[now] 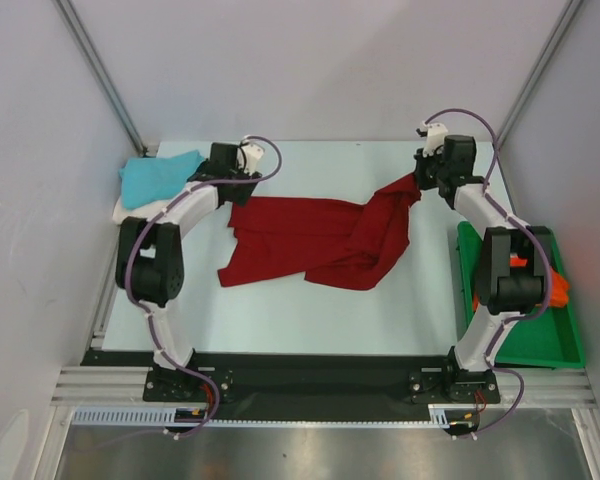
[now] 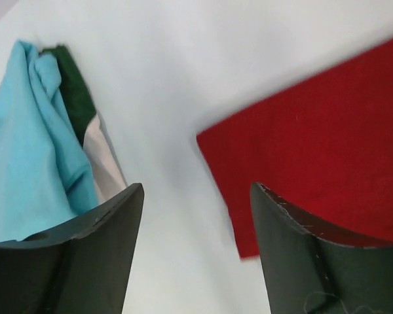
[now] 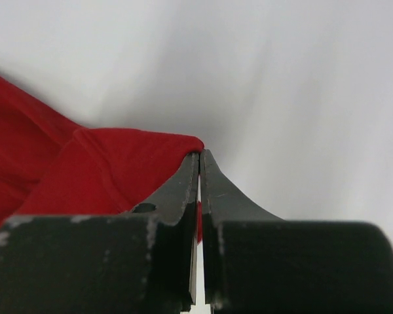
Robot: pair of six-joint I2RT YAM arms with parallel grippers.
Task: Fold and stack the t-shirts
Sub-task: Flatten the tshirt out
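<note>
Nearest my end, off to the right of the dark red t-shirt (image 1: 310, 240), I've got the orange t-shirt (image 1: 558, 290) sitting in the green tray (image 1: 540, 345). The red one lies rumpled across the middle of the bench (image 1: 310, 320). Its far right corner is lifted and pinched in the right tool (image 3: 200, 154), fingers pressed together on the cloth. The left tool (image 2: 196, 190) hangs at the shirt's far left corner, fingers spread, nothing between them. Further left of the red shirt, the turquoise t-shirt (image 1: 158, 177) is bunched on top of the cream t-shirt (image 1: 130, 208).
</note>
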